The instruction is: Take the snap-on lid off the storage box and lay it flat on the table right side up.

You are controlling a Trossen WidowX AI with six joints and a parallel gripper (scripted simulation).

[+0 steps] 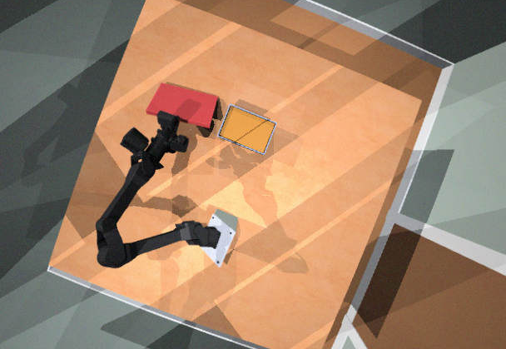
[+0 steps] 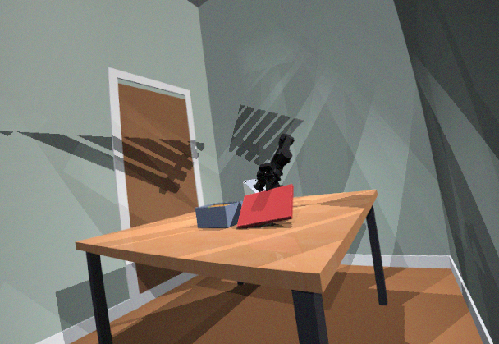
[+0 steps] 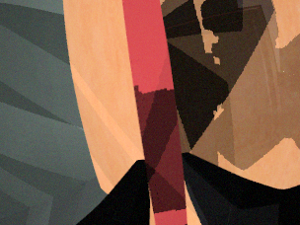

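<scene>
Beside the open box [image 1: 247, 129], the tool [image 1: 167, 116] grips the tilted lid [image 1: 183, 105].

Red lid [image 1: 183, 105] tilted; box [image 1: 247, 129] open

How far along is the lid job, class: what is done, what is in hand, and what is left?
Done: the lid is off the box, whose orange inside shows open from above. In hand: the claw is shut on the lid's edge, and the lid stands tilted beside the box with its low edge near the table. Left: lay it flat, right side up, and let go.
</scene>
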